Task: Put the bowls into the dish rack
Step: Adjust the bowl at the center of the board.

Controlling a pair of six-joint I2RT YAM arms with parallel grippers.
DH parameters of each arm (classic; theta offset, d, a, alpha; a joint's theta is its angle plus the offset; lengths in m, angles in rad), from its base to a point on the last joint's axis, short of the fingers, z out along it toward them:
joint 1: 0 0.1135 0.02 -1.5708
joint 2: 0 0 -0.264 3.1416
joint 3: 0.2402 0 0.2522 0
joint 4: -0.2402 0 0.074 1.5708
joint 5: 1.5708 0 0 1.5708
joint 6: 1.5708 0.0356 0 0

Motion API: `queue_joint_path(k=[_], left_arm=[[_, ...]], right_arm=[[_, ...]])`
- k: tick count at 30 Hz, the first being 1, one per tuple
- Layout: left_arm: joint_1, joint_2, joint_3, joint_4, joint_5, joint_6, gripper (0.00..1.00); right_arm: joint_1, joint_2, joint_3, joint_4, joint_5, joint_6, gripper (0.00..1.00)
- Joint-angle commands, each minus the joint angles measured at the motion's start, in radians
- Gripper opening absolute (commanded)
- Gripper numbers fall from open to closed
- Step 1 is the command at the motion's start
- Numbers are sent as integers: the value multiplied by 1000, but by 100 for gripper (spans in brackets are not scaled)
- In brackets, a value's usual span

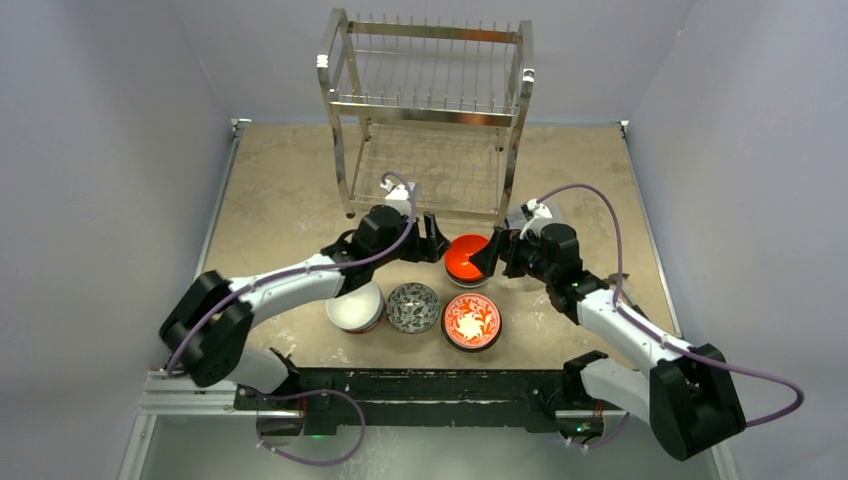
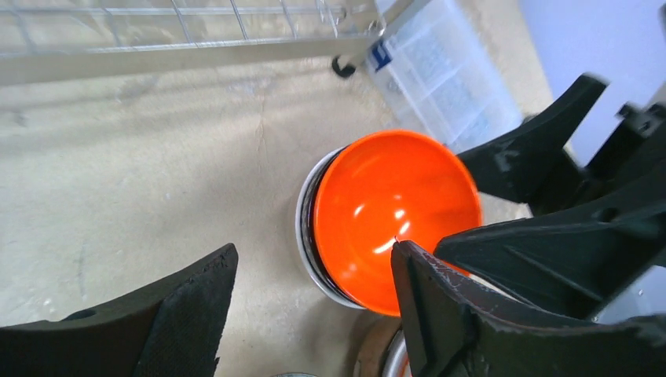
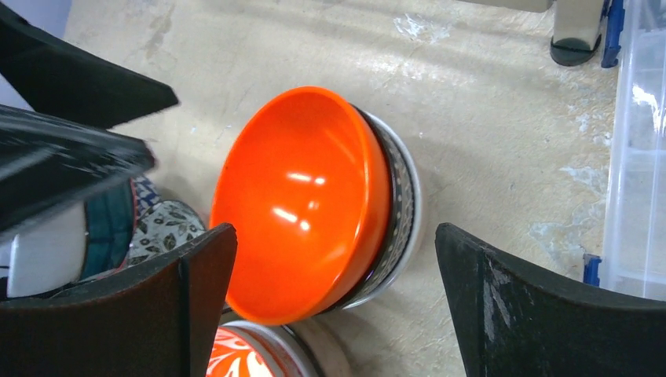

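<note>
The glossy orange-red bowl sits tilted inside a dark patterned, white-rimmed bowl, just in front of the steel dish rack. Nearer the arms stand a white bowl, a grey-black patterned bowl and a red-and-white floral bowl. My left gripper is open at the orange bowl's left side, with one finger over its rim. My right gripper is open and wide, its fingers either side of the orange bowl and above it. Neither holds anything.
A clear plastic compartment box lies by the rack's foot, to the right of the stacked bowls. The two grippers face each other closely across the orange bowl. Grey walls enclose the table on three sides.
</note>
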Motion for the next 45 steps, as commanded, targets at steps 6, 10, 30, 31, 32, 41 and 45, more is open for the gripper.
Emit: queue_joint_path(k=[6,10,30,31,32,41,45], left_arm=[[-2,-356,-158,15,-307,-2,91],[-1,-477,-203,-36,-407,4,98],[-1,-574,-226,-263,-559,-95,99],[0,-568,-222,-276,-570,-105,99],[0,-561,-217,-286,-578,-110,99],[12,-511,-206,-350,-645,-210,99],[56,-496,-203,-344,-595,-188,99]], right_arm=[[-47,-178,-31,79,-52,39,99],[-122,-220,-27,69,-80,54,99],[-242,224,40,137,-39,22,0],[-242,246,55,128,-11,18,0],[-241,267,74,103,40,18,0],[-242,305,187,6,422,5,0],[-240,319,236,-5,341,-53,0]])
